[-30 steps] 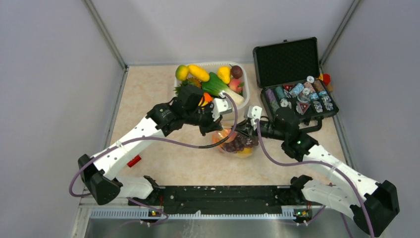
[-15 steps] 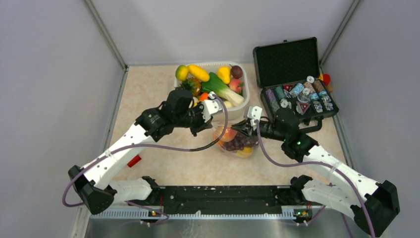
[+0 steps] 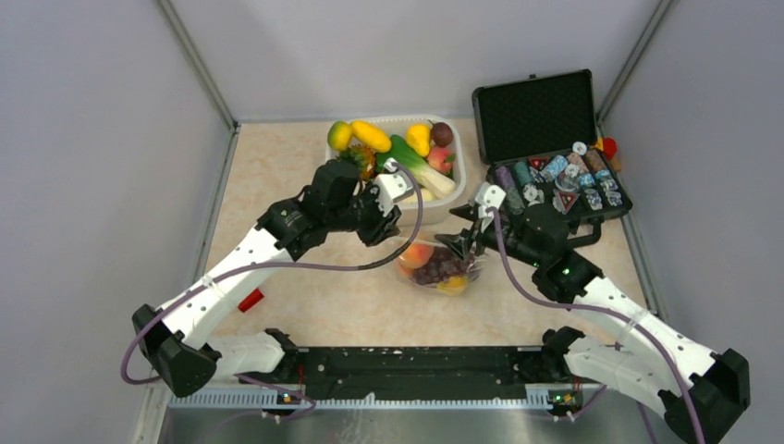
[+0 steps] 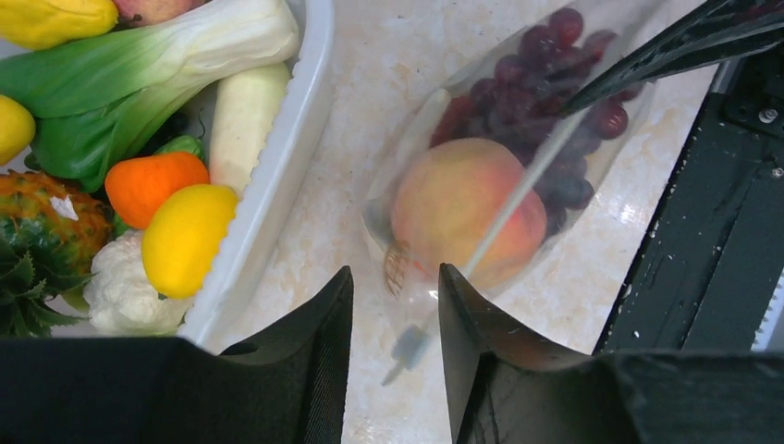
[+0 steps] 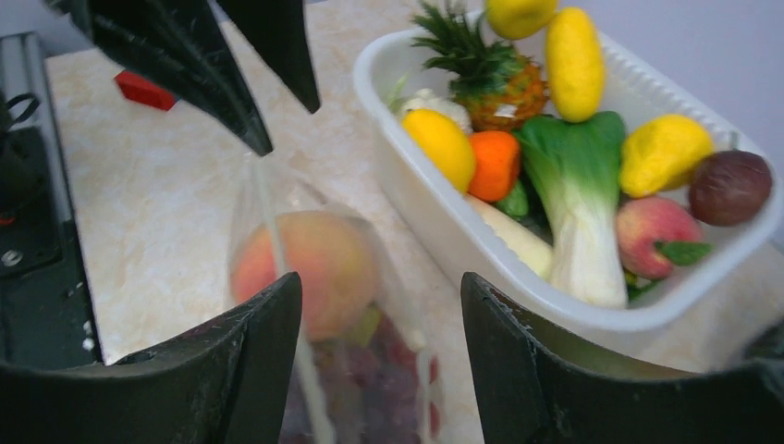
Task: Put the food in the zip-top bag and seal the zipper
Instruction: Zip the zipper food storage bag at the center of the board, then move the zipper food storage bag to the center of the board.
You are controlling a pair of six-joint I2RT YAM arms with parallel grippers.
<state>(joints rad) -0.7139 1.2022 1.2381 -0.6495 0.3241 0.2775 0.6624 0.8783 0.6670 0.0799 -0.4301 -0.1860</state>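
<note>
Task progress, top and wrist views. The zip-top bag (image 4: 377,211) stands upright on the counter (image 3: 305,277) near its middle, just on the near side of the white tub (image 5: 407,199) and between the two arms. It already holds a peach (image 4: 467,222), a bunch of dark grapes (image 4: 555,92) and, at its near end in the top view, a yellowish piece (image 3: 453,285).

The zipper (image 4: 518,199) shows as one thin whitish strip running straight across the bag. This suggests a closed seal, though the pictures do not show whether it is pressed shut along its full length.

The left pincer (image 4: 396,270) hovers above the zipper's left end, its jaws narrowly parted and holding nothing. The right pincer (image 5: 381,277) stands over the opposite end, its jaws wide apart and likewise empty.

Judged state: filling appears complete for the items in the bag, and sealing appears done or nearly done. The tub still contains other toy produce, including a pineapple (image 5: 481,79) and a leafy green (image 5: 578,185). Whether these are meant for the bag cannot be told.
</note>
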